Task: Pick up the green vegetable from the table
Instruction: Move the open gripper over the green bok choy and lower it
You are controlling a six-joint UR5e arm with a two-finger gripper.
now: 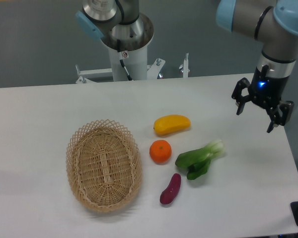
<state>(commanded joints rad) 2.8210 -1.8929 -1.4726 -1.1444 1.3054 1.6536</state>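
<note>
Hovering off to the far side, your gripper hangs above the desk with its jaws spread apart and nothing between them, so you're at the approach step: no contact yet, grasp not started.

The green vegetable lies flat on the desk, below and to the camera-left of the jaws, well apart from them. Its pale stalk end is the end nearer the jaws; the dark leaves trail away toward the orange. It sits at a diagonal.

Clutter on the side away from the jaws: the orange is just beside the leaf end, the purple eggplant piece is near the leaves on the camera-near side, and the yellow fruit is a bit further off, beyond the orange. The wicker basket is well clear, far side of everything.

Next move, as I read it: you need to bring the jaws across and over the vegetable, turn the wrist so the jaws straddle it across its narrow width rather than along its length, then drop. Aim at the stalk or mid-body; it looks firmer than the leaves, and it's the end with open desk around it. Going in at the leaf end risks nudging the orange or the eggplant piece.
</note>
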